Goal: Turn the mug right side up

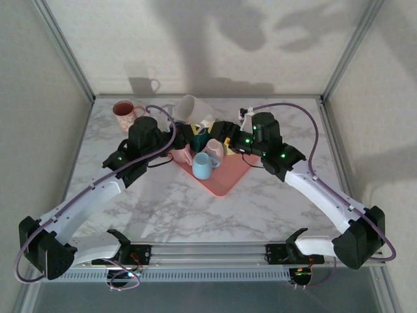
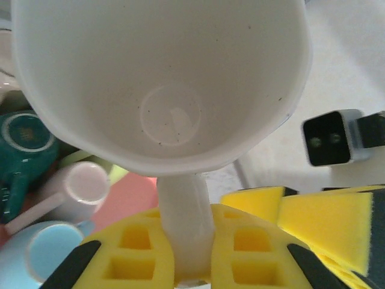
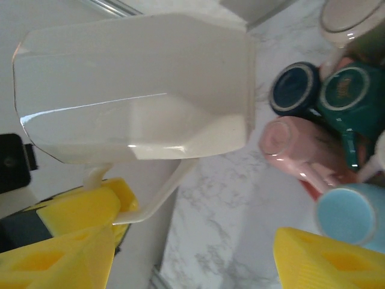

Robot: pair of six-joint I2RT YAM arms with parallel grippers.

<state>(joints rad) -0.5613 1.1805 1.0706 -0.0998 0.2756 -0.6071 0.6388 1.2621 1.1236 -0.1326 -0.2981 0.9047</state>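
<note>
A white faceted mug point(image 1: 193, 109) hangs in the air over the back of the pink tray point(image 1: 228, 182), tipped on its side. Its empty inside point(image 2: 162, 90) faces the left wrist camera. My left gripper point(image 2: 186, 253) is shut on the mug's handle point(image 2: 183, 217), with a yellow pad on each side of it. From the right wrist the mug's outer wall point(image 3: 138, 90) and angular handle point(image 3: 159, 195) show. My right gripper point(image 3: 192, 259) stands open just beside the mug, its fingers wide apart over bare marble with nothing between them.
Several mugs lie upside down on the tray: a light blue one point(image 1: 201, 165), a pink one point(image 1: 213, 149), a teal one point(image 3: 352, 93) and a navy one point(image 3: 295, 89). A pink mug point(image 1: 124, 112) stands upright at the back left. Frame posts border the table.
</note>
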